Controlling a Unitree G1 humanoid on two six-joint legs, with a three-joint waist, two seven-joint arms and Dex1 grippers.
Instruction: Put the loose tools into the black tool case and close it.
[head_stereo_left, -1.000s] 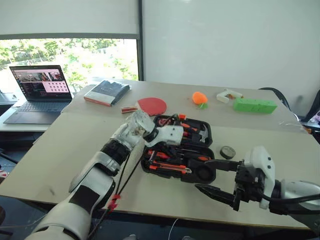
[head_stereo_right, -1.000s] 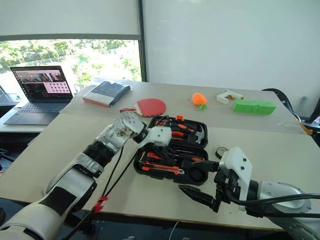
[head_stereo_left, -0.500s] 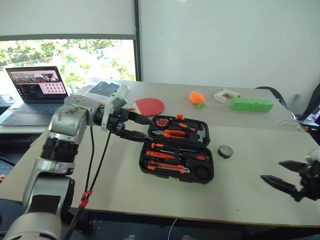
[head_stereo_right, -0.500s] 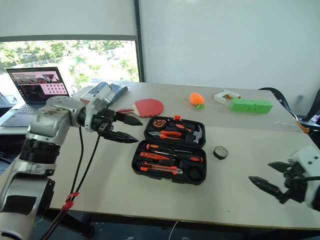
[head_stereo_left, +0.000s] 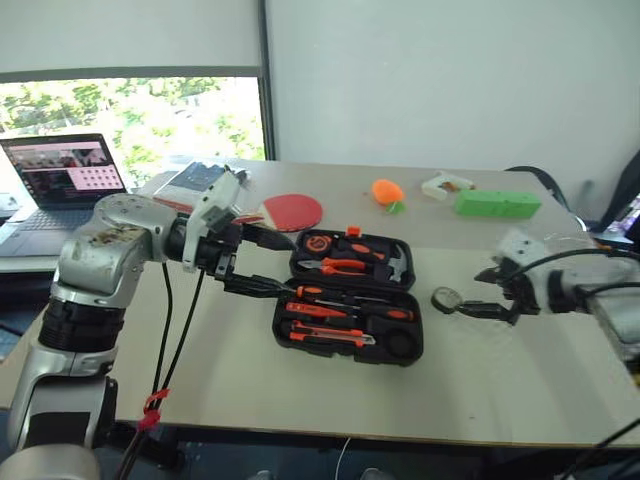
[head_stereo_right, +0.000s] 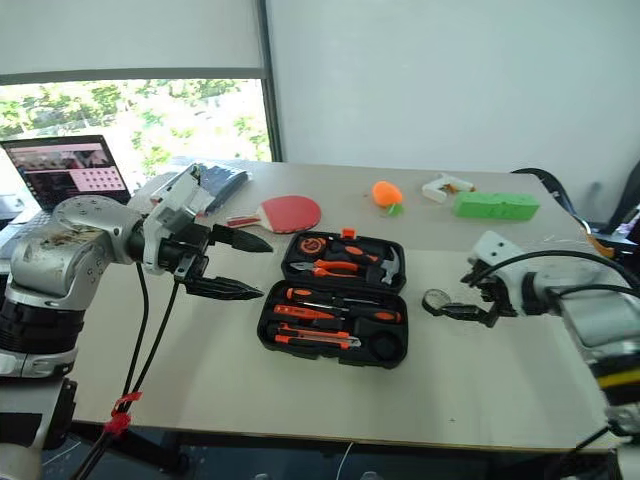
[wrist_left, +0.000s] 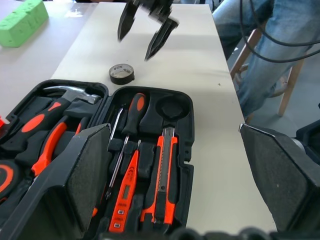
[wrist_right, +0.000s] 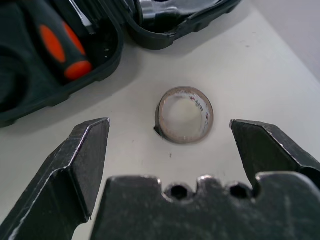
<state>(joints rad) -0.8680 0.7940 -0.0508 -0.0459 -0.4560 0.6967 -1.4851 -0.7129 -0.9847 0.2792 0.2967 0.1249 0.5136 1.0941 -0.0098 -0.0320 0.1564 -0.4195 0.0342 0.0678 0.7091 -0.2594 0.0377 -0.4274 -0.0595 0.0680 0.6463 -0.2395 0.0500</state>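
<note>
The black tool case (head_stereo_left: 282, 322) lies open in the middle of the table. Orange-and-black tools (wrist_left: 131, 182) sit in its slots, and one round slot (wrist_left: 171, 106) is empty. A small black roll (head_stereo_left: 445, 298) lies loose on the table just right of the case. My right gripper (wrist_right: 167, 125) hangs open right over the roll (wrist_right: 184, 115), one finger on each side, not touching it. My left gripper (head_stereo_left: 290, 266) is open and empty at the case's left edge, pointing across it. The left wrist view also shows the right gripper (wrist_left: 136, 46) above the roll (wrist_left: 121, 73).
Behind the case lie a red paddle (head_stereo_left: 292, 211), an orange carrot toy (head_stereo_left: 385, 192), a white plastic tool (head_stereo_left: 445, 184) and a green block (head_stereo_left: 497, 204). A book (head_stereo_left: 200, 180) and a laptop (head_stereo_left: 60, 180) are at the far left. A seated person's legs (wrist_left: 270, 45) are beside the table.
My left gripper drew back out of the case to the left and opened, then held still. My right gripper swung from the table's front edge forward to the roll, staying open.
</note>
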